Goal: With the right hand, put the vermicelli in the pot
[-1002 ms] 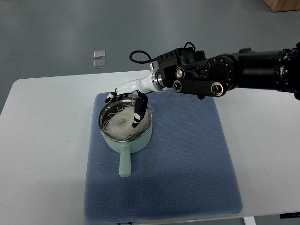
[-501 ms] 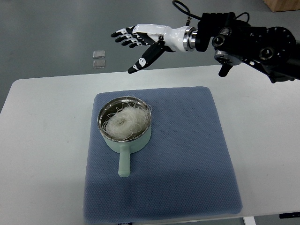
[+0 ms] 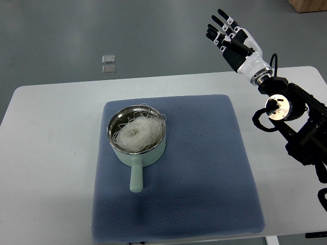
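A pale green pot with a steel inside and a handle pointing toward me stands on the blue mat. A nest of white vermicelli lies inside the pot, a few strands hanging over the rim. My right hand is raised at the upper right, beyond the table's far edge, fingers spread and holding nothing. Its arm comes in from the right edge. It is far from the pot. The left arm does not show.
The mat lies on a white table. Two small clear squares lie on the grey floor beyond the table. A brown box corner shows at the top right.
My right hand left the pot, rose, and swung from above the pot's far side to the upper right. The vermicelli stays in the pot.
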Motion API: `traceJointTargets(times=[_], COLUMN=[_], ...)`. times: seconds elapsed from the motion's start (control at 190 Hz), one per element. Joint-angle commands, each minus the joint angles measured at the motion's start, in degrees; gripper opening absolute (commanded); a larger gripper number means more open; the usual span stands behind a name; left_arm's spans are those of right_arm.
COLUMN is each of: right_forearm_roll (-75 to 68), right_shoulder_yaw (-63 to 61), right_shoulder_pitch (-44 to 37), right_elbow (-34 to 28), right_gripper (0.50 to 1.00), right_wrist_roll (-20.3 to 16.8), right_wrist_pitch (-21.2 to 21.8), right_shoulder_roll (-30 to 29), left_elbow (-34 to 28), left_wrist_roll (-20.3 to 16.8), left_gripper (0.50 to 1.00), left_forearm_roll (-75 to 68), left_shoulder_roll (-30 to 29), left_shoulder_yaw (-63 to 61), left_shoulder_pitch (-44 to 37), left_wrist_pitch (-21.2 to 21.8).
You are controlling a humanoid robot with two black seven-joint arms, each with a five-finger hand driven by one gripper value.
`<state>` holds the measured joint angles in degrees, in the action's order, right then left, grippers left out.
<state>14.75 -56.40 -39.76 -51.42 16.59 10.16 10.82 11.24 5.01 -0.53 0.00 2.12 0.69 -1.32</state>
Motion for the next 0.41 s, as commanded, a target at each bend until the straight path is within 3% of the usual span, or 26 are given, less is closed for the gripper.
traceJointTargets(times=[0.0, 0.179, 0.406], right_forearm_roll=[-0.25, -1.92, -2.8], right_shoulder_yaw=[-3.63, -5.48, -5.48], right_shoulder_pitch=[2.41, 3.03, 3.29], right_elbow=[1.68, 5.37, 6.07], right_gripper=[0.928, 0.928, 0.928], right_wrist_roll=[1.17, 3.36, 3.36], right_wrist_pitch=[-0.05, 0.74, 1.0], right_shoulder_roll=[-2.56, -3.7, -3.7], left_elbow=[0.01, 0.1, 0.28], left_wrist_roll=[0.09, 0.09, 0.09], left_gripper=[1.0, 1.0, 1.0], left_forearm_roll=[0.0, 0.0, 0.0], left_shoulder_roll=[0.0, 0.0, 0.0], left_shoulder_yaw=[-0.01, -0.01, -0.1], left_shoulder_pitch=[0.01, 0.01, 0.01], left_wrist_pitch=[0.0, 0.0, 0.0])
